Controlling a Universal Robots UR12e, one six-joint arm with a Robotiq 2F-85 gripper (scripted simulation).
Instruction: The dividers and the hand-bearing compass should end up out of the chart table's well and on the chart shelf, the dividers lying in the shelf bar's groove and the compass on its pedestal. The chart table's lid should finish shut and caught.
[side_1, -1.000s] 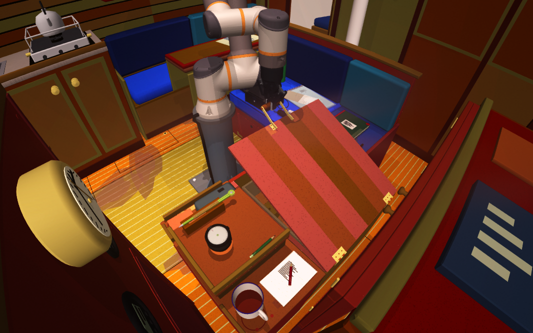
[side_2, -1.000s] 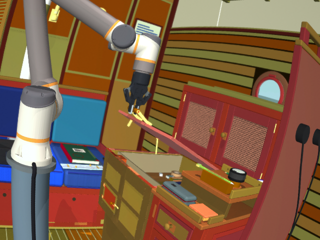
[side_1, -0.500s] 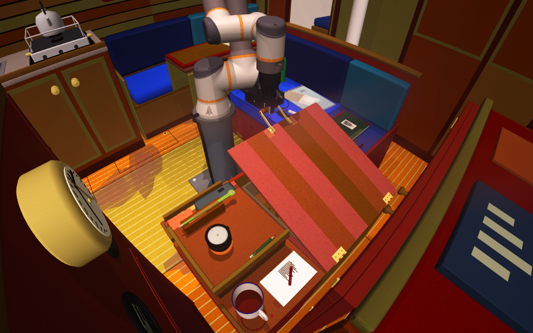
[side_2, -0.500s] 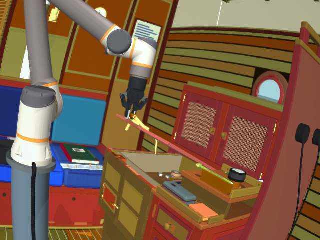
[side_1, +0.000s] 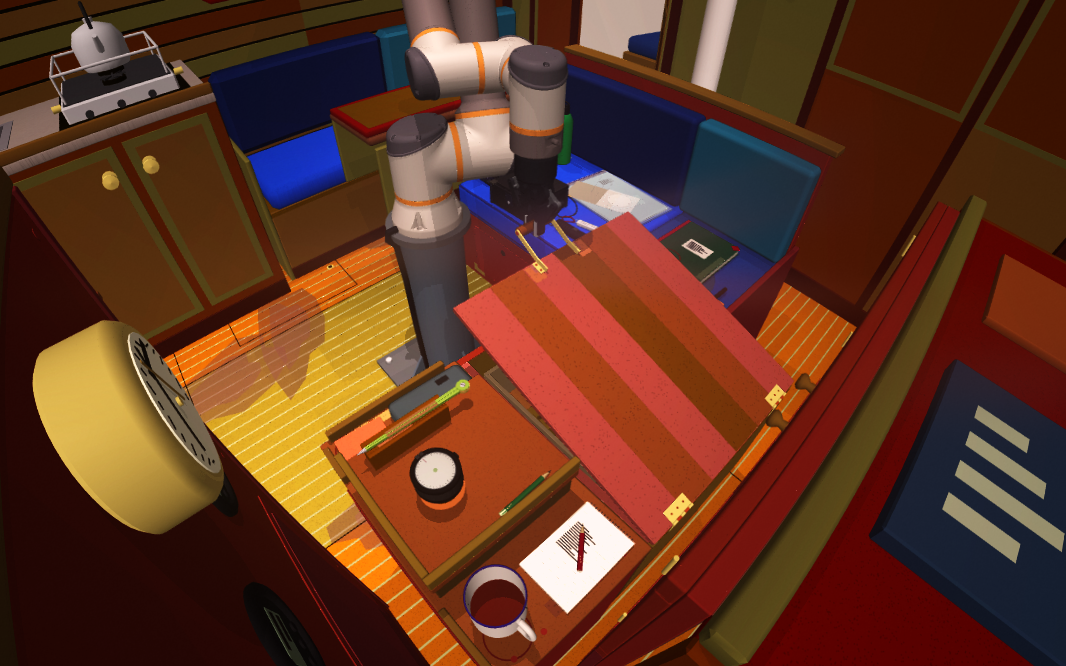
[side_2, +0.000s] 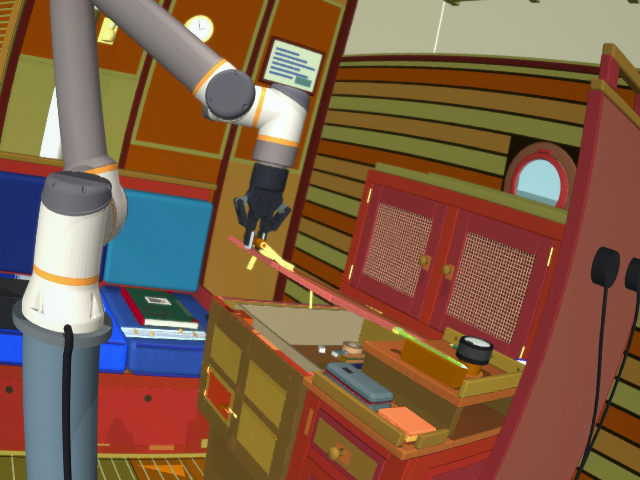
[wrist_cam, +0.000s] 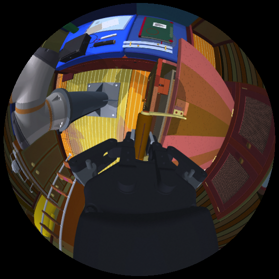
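On the chart shelf beside the table, the green dividers (side_1: 408, 420) lie along the shelf bar (side_1: 410, 437), and the black hand-bearing compass (side_1: 437, 474) sits on its orange pedestal. The chart table's striped red lid (side_1: 620, 369) is raised at a slant over the well (side_2: 305, 323). The lid's wooden handle (wrist_cam: 142, 135) on its brass brackets is held in my closed gripper (side_1: 539, 228) at the lid's free edge. Small items lie on the well's floor.
A mug (side_1: 496, 605) stands on the desk in front of the shelf, beside a notepad with a red pen (side_1: 577, 554). A green pencil (side_1: 524, 494) lies on the shelf. My arm's pedestal (side_1: 432, 290) stands left of the table, with blue settee cushions (side_1: 628, 204) behind.
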